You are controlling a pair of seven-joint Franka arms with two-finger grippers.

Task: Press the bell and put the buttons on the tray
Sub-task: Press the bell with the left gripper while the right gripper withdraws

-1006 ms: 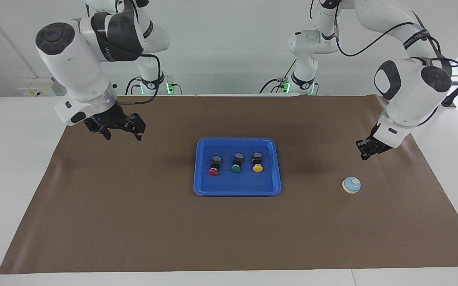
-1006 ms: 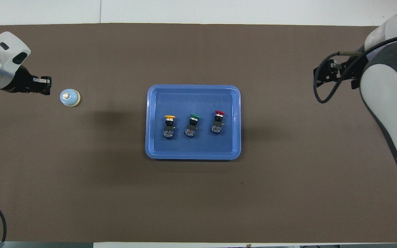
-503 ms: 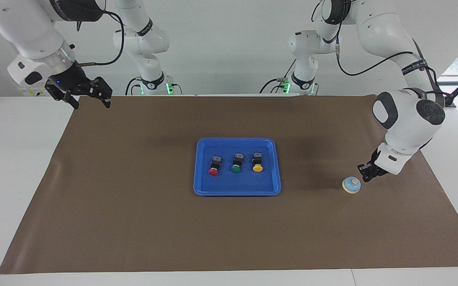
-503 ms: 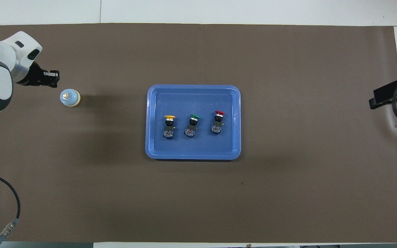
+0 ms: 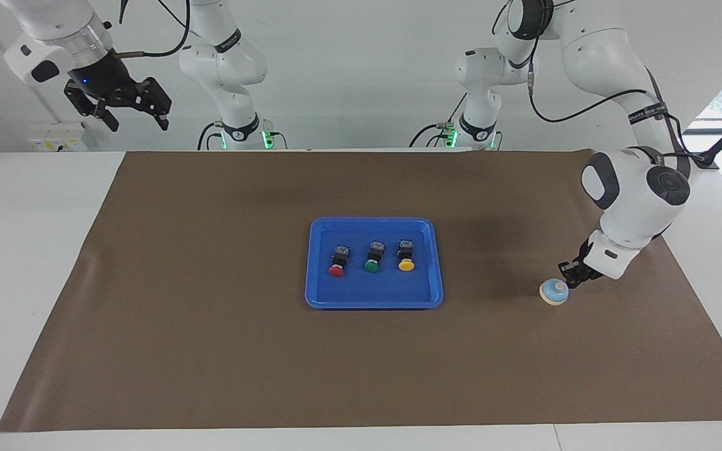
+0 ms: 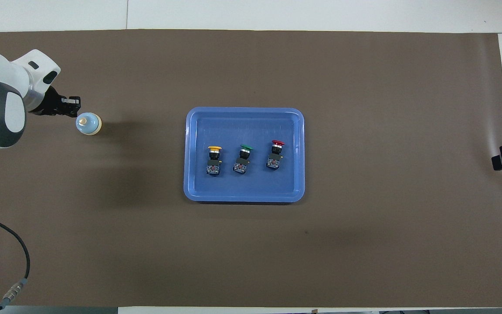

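Note:
The light-blue bell [image 5: 554, 292] [image 6: 88, 124] stands on the brown mat toward the left arm's end of the table. My left gripper [image 5: 567, 274] [image 6: 75, 105] is shut, its tips low and right beside the bell's cream knob; whether they touch it does not show. The blue tray [image 5: 373, 295] [image 6: 244, 110] lies at the mat's middle. In it lie the red button [image 5: 337, 262] [image 6: 276, 149], the green button [image 5: 371, 258] [image 6: 243, 154] and the yellow button [image 5: 406, 256] [image 6: 214, 155], in a row. My right gripper [image 5: 137, 119] hangs open and empty, high up at the mat's edge at the right arm's end.
The brown mat [image 5: 210, 351] covers most of the white table. A black cable [image 6: 13, 244] loops over the mat's near corner at the left arm's end. In the overhead view only a dark part of the right hand shows at the mat's edge.
My left gripper has come down and in, from above the mat to right beside the bell. The right arm has risen and pulled back toward its own end of the table, still open.

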